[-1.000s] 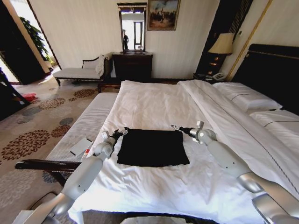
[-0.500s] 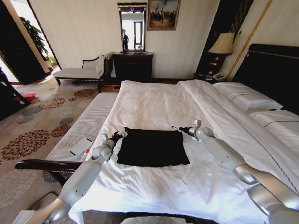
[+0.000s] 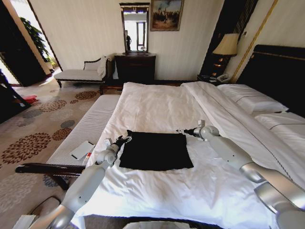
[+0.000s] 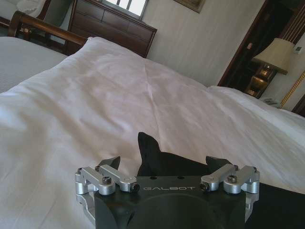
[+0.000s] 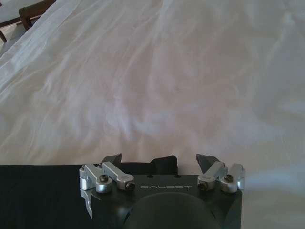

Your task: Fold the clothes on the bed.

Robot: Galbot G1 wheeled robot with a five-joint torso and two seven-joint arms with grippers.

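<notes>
The black clothes (image 3: 155, 150) lie flat as a folded rectangle near the front of the white bed (image 3: 157, 107). My left gripper (image 3: 125, 139) sits at the garment's far left corner, open. In the left wrist view a raised tip of the black fabric (image 4: 148, 149) stands between the spread fingers of the left gripper (image 4: 164, 163). At the far right corner my right gripper (image 3: 181, 130) is also open. The right wrist view shows the right gripper (image 5: 158, 160) with the cloth's edge (image 5: 47, 183) beneath it and a small fold between its fingers.
A narrow striped bench (image 3: 88, 125) runs along the bed's left side with a white flat object (image 3: 82, 149) on it. White pillows (image 3: 250, 99) and a dark headboard (image 3: 279, 71) stand at the right. A dresser (image 3: 135, 67) and chaise (image 3: 81, 74) stand by the far wall.
The left gripper has sunk slightly toward the cloth's corner. The right wrist has shifted a little to the right. The black cloth has not moved.
</notes>
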